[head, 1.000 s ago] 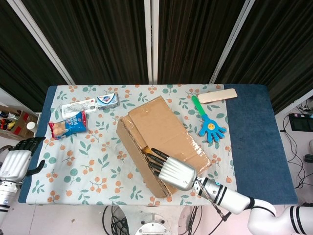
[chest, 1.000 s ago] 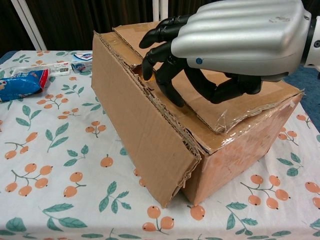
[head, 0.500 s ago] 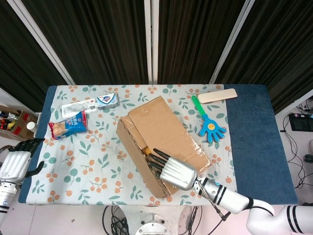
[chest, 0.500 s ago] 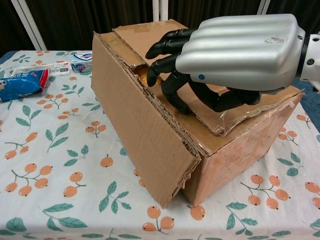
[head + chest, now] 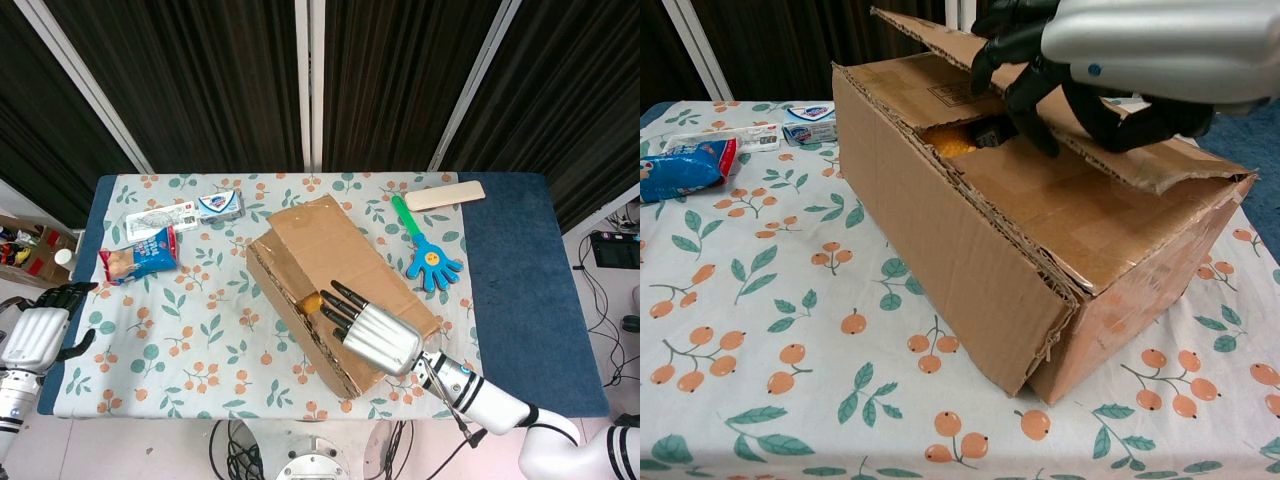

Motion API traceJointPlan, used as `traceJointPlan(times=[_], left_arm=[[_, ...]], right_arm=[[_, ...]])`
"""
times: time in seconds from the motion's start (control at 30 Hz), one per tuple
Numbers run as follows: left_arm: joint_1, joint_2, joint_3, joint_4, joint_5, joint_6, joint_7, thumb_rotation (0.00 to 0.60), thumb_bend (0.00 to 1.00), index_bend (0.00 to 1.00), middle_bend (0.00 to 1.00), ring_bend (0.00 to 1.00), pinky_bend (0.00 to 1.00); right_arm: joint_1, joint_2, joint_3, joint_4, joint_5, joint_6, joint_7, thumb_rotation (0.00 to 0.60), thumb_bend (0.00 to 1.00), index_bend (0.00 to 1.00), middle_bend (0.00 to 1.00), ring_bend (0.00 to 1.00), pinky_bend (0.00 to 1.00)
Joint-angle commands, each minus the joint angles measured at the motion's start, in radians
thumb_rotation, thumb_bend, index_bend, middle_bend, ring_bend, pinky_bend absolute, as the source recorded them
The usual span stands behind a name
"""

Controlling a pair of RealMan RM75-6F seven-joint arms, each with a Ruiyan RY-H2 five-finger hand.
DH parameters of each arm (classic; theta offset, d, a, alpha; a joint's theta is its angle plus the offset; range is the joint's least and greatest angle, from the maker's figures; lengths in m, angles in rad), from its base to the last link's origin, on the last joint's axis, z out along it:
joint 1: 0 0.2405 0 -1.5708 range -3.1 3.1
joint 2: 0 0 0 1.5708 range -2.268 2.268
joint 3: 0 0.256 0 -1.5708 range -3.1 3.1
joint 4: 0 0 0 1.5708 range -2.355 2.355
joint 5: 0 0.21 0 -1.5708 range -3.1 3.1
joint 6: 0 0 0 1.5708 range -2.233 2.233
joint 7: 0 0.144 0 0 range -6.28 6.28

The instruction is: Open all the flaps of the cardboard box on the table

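Observation:
The brown cardboard box (image 5: 300,255) (image 5: 970,260) lies slantwise at the middle of the flowered table. My right hand (image 5: 378,338) (image 5: 1140,45) is over its near end. Its dark fingers (image 5: 1015,75) hook under the edge of the long top flap (image 5: 335,245) (image 5: 1140,165) and hold it raised at a slant. Through the gap under that flap shows something orange (image 5: 311,301) (image 5: 952,143) inside. The opposite long flap (image 5: 940,240) hangs down the box's front side. My left hand (image 5: 38,332) stays off the table's left edge, fingers apart, holding nothing.
A blue snack bag (image 5: 140,253) (image 5: 685,165), a clear packet (image 5: 155,215) and a small white-blue box (image 5: 220,205) (image 5: 808,122) lie left of the box. A blue hand-shaped clapper (image 5: 432,262) and a beige flat stick (image 5: 445,195) lie to the right.
My right hand has pulled the long top flap up from flat to a raised slant, exposing the inside. The box has shifted a little. The left hand has barely moved.

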Motion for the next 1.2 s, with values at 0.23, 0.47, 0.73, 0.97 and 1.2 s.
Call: traceJointPlan(times=[0.23,0.47,0.73,0.97,1.2], left_arm=[[-0.007,0.000,-0.003,-0.010,0.002,-0.016,0.002,0.600,0.38,0.12,0.13,0.13,0.16],[-0.018,-0.003,-0.005,-0.017,-0.001,-0.039,0.013,0.600,0.38,0.12,0.13,0.13,0.16],[-0.034,-0.007,-0.007,-0.039,-0.014,-0.072,0.051,0.600,0.38,0.12,0.13,0.13,0.16],[-0.045,-0.008,-0.011,-0.067,-0.038,-0.099,0.089,0.600,0.38,0.12,0.13,0.13,0.16],[-0.066,-0.011,-0.017,-0.096,-0.063,-0.137,0.133,0.600,0.38,0.12,0.12,0.13,0.16]], right_arm=[[-0.056,0.123,0.031,-0.033,-0.002,0.100,0.030,0.600,1.00,0.54,0.17,0.00,0.00],[-0.105,0.218,0.044,-0.041,-0.038,0.181,0.114,0.600,1.00,0.54,0.16,0.00,0.00],[-0.161,0.296,0.036,-0.013,-0.091,0.248,0.237,0.600,1.00,0.53,0.16,0.00,0.00],[-0.206,0.337,0.022,0.049,-0.113,0.292,0.355,0.600,1.00,0.53,0.16,0.00,0.00],[-0.260,0.379,0.014,0.132,-0.132,0.365,0.486,0.600,1.00,0.52,0.16,0.00,0.00]])
